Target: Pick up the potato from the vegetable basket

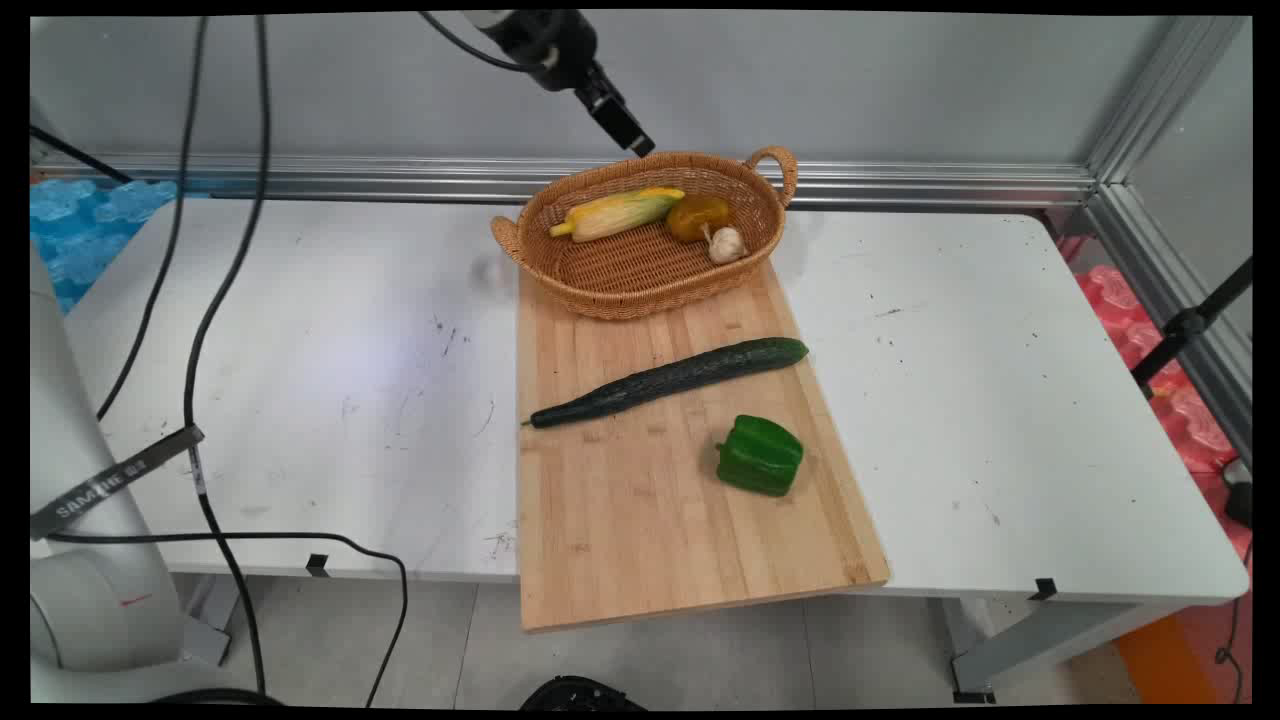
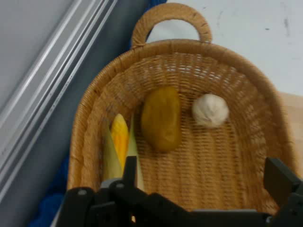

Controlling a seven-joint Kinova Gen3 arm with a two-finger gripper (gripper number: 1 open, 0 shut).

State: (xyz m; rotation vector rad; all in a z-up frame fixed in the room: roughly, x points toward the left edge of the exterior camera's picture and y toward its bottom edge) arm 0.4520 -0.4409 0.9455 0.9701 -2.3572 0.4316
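A white table [image 1: 960, 400] stands before a grey wall edged with aluminium rails. A wooden cutting board [image 1: 640, 520] lies on the table, its near end overhanging the table's near edge.

Near to far, the board carries 3 items:
1. A green bell pepper [image 1: 760, 456], toward the board's right side.
2. A dark green cucumber [image 1: 668, 381], just behind the pepper. Its long axis runs diagonally, from lower left to upper right.
3. A wicker basket [image 1: 640, 285] with 2 handles, on the board's far end.

The basket holds 3 items: an ear of corn [image 1: 615, 213] at the left, a brown potato [image 1: 696, 217] in the middle, and a garlic bulb [image 1: 727, 244] at the right, just beside the potato.

The gripper [image 1: 625, 125] hangs above the basket's far rim, clear of its contents. The fingers [image 2: 279, 182] stand wide apart and hold nothing. In the hand view, the potato [image 2: 161, 118] lies nearly straight ahead between the fingers, its long axis running away from the gripper. The corn [image 2: 120, 142] lies to its left and the garlic [image 2: 210, 110] to its right.
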